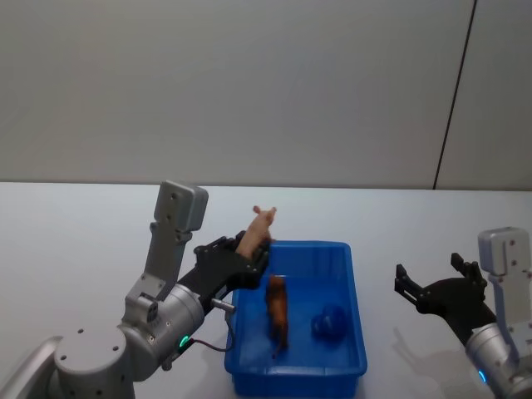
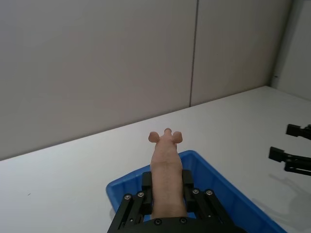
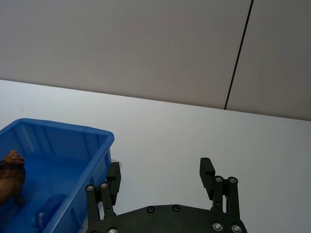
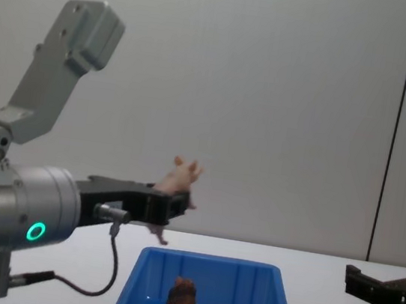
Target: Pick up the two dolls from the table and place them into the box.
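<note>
My left gripper [image 1: 246, 259] is shut on the pale pink doll [image 1: 258, 229], holding it in the air over the left rim of the blue box [image 1: 359, 332]. The pink doll [image 2: 165, 171] pokes out between the black fingers [image 2: 145, 183], ears forward; in the chest view the pink doll [image 4: 179, 175] hangs above the box [image 4: 141, 283]. The dark brown doll [image 1: 278, 311] lies inside the box, and it shows too in the right wrist view as the brown doll [image 3: 10, 172]. My right gripper [image 1: 431, 283] hovers open over the white table [image 1: 75, 241], to the right of the box [image 3: 92, 145].
A small blue object [image 1: 331, 322] lies in the box beside the brown doll. A grey wall with a dark vertical seam [image 1: 453, 100] stands behind the table. A cable [image 4: 107, 271] hangs from my left forearm.
</note>
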### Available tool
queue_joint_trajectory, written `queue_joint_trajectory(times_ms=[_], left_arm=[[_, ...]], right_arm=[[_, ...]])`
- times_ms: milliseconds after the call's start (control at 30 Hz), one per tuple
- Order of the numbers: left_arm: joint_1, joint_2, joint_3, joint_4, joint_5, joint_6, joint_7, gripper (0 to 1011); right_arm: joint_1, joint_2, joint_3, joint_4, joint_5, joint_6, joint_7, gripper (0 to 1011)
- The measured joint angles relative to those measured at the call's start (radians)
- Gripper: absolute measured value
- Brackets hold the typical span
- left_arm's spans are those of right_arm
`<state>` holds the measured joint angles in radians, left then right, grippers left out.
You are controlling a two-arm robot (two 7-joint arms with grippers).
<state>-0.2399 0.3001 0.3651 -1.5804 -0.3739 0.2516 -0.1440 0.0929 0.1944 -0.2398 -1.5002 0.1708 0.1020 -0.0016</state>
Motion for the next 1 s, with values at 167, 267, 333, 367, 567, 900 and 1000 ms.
queue_joint_trajectory(times_ms=[167,267,333,367,567,900,1000], left_arm=[[-0.016,0.0,0.001,0.009,0.004,-0.012,-0.09,351],[-0.025,0.0,0.001,0.014,0.006,-0.013,-0.143,351],[-0.03,0.0,0.002,0.017,0.008,-0.013,-0.166,366],[-0.032,0.0,0.002,0.018,0.008,-0.013,-0.18,383],[-0.054,0.004,0.004,0.029,0.02,0.003,-0.287,578],[-0.079,0.01,0.006,0.051,0.032,0.013,-0.403,886],[-0.08,0.012,0.006,0.052,0.032,0.013,-0.406,967]], right_arm=[[0.0,0.0,0.0,0.0,0.0,0.0,0.0,1001],[0.0,0.0,0.0,0.0,0.0,0.0,0.0,1001],[0.0,0.0,0.0,0.0,0.0,0.0,0.0,1001],[0.0,0.0,0.0,0.0,0.0,0.0,0.0,1001],[0.0,0.0,0.0,0.0,0.0,0.0,0.0,1001],[0.0,0.0,0.0,0.0,0.0,0.0,0.0,1001],[0.0,0.0,0.0,0.0,0.0,0.0,0.0,1001]])
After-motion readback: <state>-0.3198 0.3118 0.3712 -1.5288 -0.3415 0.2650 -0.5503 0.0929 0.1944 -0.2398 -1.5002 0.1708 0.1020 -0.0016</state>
